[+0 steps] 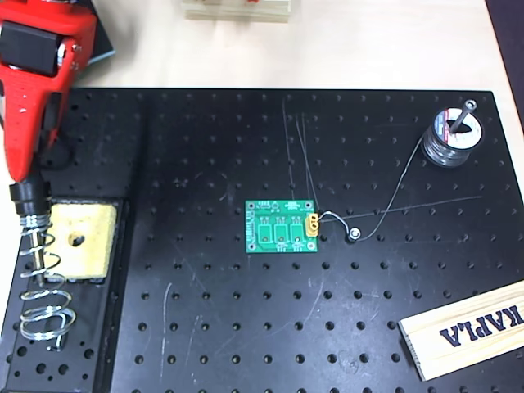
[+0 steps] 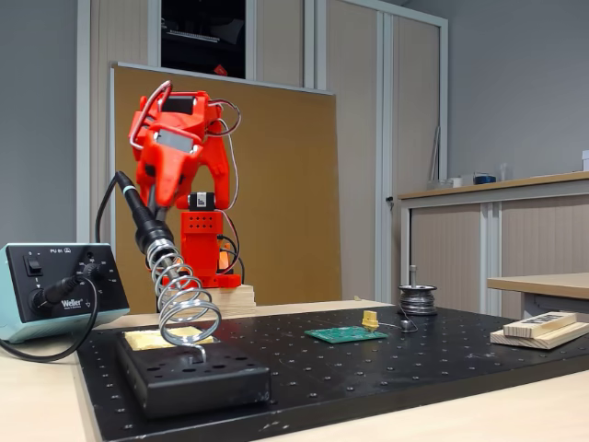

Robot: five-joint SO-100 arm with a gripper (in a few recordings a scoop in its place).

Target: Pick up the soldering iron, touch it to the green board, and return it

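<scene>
I see the black perforated plate (image 1: 246, 327) covering most of the tabletop in the overhead view. On its left side sits a black stand base (image 2: 189, 373) carrying a yellow sponge (image 1: 82, 240) with a hole in its middle, and just beside the sponge a silver coiled spring holder (image 2: 184, 308) rises at a tilt. Near the plate's far right corner I find a solder spool (image 1: 449, 139), its thin wire (image 1: 393, 201) trailing across the plate. A pale wooden block (image 1: 467, 327) printed with letters lies at the lower right. In the fixed view, a pale blue Weller station (image 2: 57, 290) stands off the plate on the left.
</scene>
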